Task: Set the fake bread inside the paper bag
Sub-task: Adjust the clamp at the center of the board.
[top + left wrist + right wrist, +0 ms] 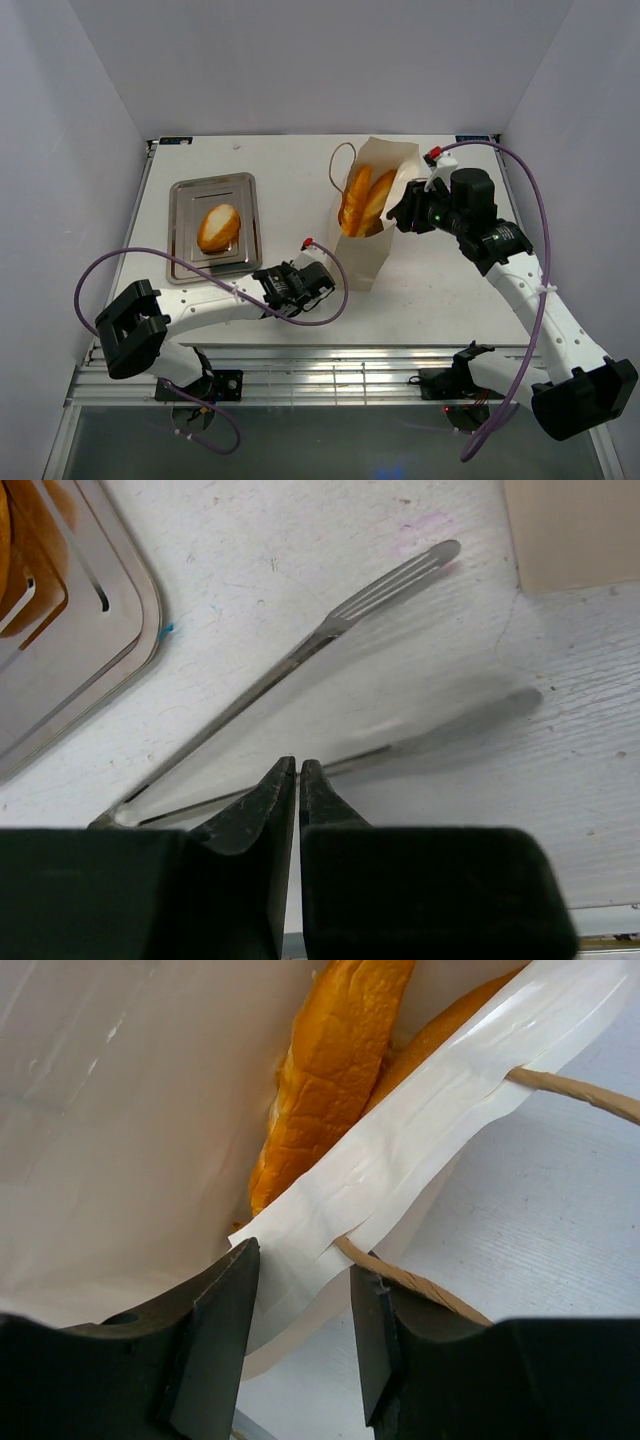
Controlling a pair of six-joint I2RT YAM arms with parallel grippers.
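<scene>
The paper bag [370,255] stands open at mid-table with two long fake bread pieces [355,198] leaning inside it. A third bread, an oval roll [218,228], lies on the steel tray [180,190]. My right gripper [405,215] is at the bag's right rim. In the right wrist view it [305,1258] is open, its fingers straddling the white rim strip [420,1130] and cord handle [580,1095], with bread [335,1060] just beyond. My left gripper [322,281] is low on the table left of the bag. Its [297,763] jaws are shut, and nothing shows between them.
Silver tongs [390,585] lie spread on the table just beyond the left fingertips, one arm blurred. The tray's corner [90,650] is at upper left in that view and the bag's bottom corner [570,530] at upper right. White walls enclose the table.
</scene>
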